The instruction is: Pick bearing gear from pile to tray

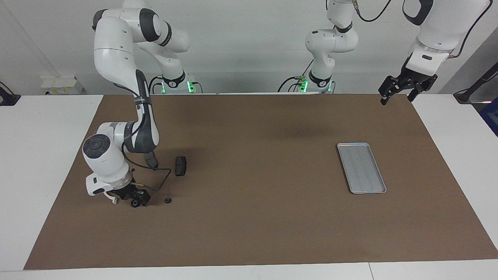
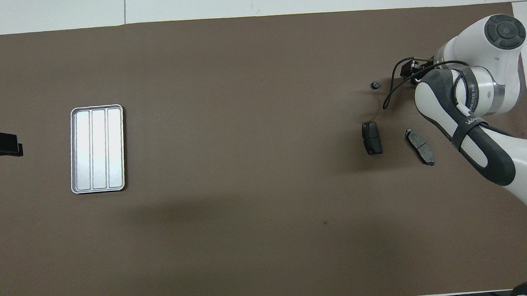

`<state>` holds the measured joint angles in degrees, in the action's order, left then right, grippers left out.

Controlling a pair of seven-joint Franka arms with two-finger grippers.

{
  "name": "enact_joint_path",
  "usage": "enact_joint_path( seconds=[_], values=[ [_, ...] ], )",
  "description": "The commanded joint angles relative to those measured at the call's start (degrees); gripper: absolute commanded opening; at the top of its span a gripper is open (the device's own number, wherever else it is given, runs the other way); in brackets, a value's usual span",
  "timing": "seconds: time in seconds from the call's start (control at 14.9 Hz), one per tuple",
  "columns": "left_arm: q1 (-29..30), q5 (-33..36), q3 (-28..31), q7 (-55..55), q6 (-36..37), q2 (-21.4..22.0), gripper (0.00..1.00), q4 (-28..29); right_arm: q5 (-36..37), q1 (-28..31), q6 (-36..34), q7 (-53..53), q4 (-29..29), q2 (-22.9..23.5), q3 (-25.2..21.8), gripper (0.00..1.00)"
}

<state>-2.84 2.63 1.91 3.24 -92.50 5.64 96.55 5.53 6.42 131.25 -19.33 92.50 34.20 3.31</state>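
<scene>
The white surface (image 1: 46,155) carries a large brown rectangular mat (image 1: 249,217), and all things lie on this mat. The flat rectangular silver-grey metal tray (image 1: 361,167) with low rim and lengthwise ribs lies toward the left arm's end, well apart from both pairs of fingers. The left gripper (image 1: 400,94) hangs in the air over the middle of the mat's edge at the left arm's end, and its black fingers (image 1: 384,97) are spread with nothing between them; this arm waits. One dark grey brake pad (image 1: 180,165) lies flat toward the right arm's end, nearer to the robots than the right fingers, and a second dark grey brake pad (image 2: 420,146) lies beside it, partly under the right arm in the facing view. The right gripper (image 1: 136,200) is low at the mat, and a small black round bearing gear (image 1: 135,203) sits right at its fingertips; I cannot tell whether the fingers pinch it or only stand around it. Another tiny black round piece (image 1: 168,200) lies just beside these fingers, apart from them, toward the tray.
</scene>
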Motion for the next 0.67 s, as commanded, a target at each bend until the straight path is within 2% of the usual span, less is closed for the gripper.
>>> enact_joint_path(
  seconds=[0.0,0.13,0.6],
  values=[
    [-0.8,-0.4,0.6,0.3,0.4,1.2,1.00,0.9,-2.5,0.5,0.1,-1.3,-1.6,1.2,0.6,0.91],
    [-0.8,-0.4,0.6,0.3,0.4,1.2,1.00,0.9,-3.4,0.5,0.1,-1.3,-1.6,1.2,0.6,0.89],
    [-0.8,-0.4,0.5,0.3,0.4,1.2,1.00,0.9,-3.2,1.0,0.8,-1.2,-2.1,2.2,0.6,0.88]
  ],
)
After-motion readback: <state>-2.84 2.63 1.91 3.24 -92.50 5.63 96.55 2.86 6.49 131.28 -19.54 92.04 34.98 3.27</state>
